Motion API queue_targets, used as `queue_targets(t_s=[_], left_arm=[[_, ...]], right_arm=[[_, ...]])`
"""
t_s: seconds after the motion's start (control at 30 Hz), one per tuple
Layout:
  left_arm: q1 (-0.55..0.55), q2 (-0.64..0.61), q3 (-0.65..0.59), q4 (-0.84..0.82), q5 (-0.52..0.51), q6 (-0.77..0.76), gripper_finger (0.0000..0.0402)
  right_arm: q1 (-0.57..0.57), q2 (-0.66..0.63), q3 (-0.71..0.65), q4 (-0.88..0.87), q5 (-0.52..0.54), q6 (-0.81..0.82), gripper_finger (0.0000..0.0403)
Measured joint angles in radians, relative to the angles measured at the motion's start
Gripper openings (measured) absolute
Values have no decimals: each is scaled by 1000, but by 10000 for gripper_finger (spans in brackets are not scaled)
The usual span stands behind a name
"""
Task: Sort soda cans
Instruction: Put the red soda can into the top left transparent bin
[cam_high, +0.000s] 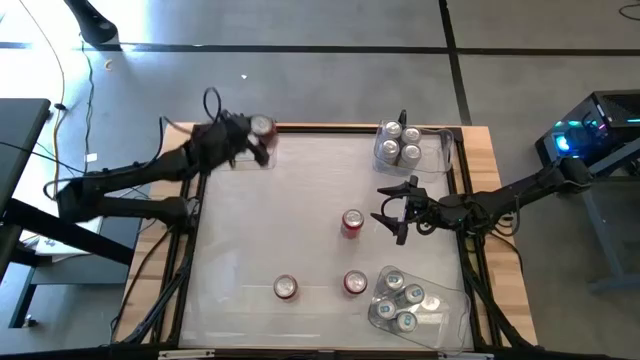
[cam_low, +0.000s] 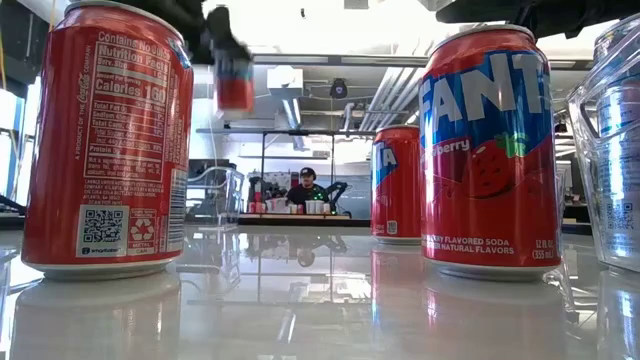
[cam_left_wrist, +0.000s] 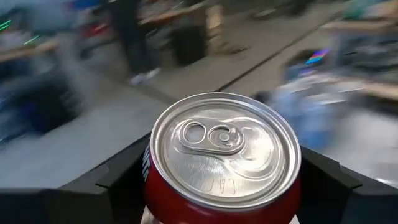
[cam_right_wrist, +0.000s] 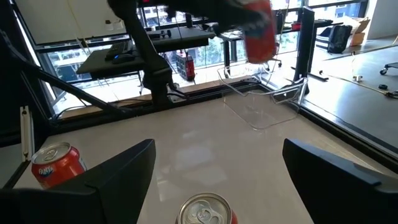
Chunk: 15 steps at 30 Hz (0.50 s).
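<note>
a red can is gripped by the left end effector above the far-left clear bin, seemingly for dropping into the empty bin; the right end effector is held wide open, empty, beside a fanta can mid-desk.

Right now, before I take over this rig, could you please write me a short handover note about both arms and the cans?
Left end effector: closed on a red soda can with silver top, carried above the clear plastic bin at the table's far left.
Right end effector: open, empty, beside the middle red can.
Done: four silver-grey cans in the far right bin; four blue cans in the near right bin.
Left: drop the held can, then three red cans loose on the white table, the other two near the front edge.
</note>
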Motion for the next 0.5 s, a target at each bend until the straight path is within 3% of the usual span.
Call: queue_targets(t_s=[0.13,0.27,0.37,0.5], left_arm=[[244,66,-55,64,158,-62,292],[397,146,-144,186,253,-123,292],[441,204,-213,321,316,-172,292],[453,286,-277,440,311,-177,292]], right_arm=[[-1,0,0,0,0,0,348],[-1,0,0,0,0,0,348],[-2,0,0,-1,1,0,348],[-3,0,0,-6,29,0,348]])
